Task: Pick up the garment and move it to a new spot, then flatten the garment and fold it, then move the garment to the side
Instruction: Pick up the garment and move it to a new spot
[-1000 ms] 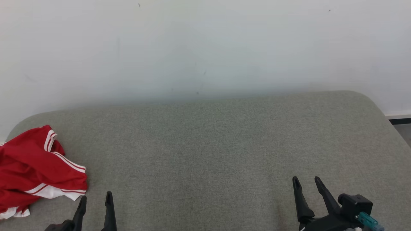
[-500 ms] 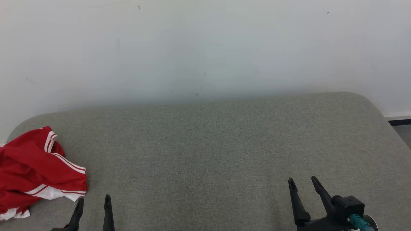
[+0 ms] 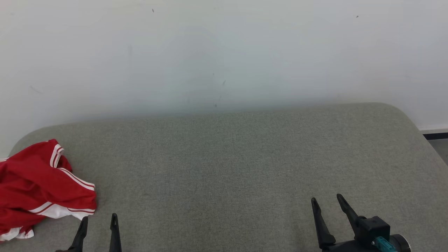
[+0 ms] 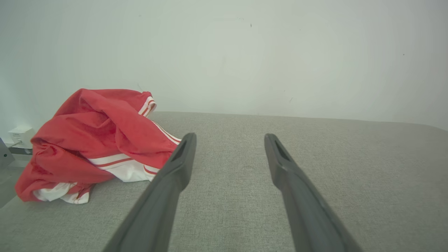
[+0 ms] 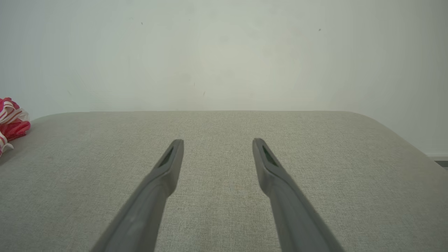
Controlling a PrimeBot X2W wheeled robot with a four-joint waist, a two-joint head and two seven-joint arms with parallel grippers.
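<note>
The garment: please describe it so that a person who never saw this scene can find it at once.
A wide grey-green cushioned surface stands against a pale wall. At its left end lies the garment, crumpled in a heap. It is bright red with white stripes, unlike the plain surface around it.

**Open fingers over grey fabric, red cloth at the edge**

The right gripper (image 5: pixel 217 141) points across a grey woven surface (image 5: pixel 332 175). Its two dark fingers (image 5: pixel 164 175) are spread well apart, with bare fabric in the gap. The tips lie low over the surface; whether they touch it is hard to judge from this angle. Well away at the left edge, a bunched red garment (image 5: pixel 12 122) with white stripes lies on the surface, cut off by the frame. Behind the surface's rounded far edge rises a pale wall (image 5: pixel 224 52) with a few small dark specks.
</note>
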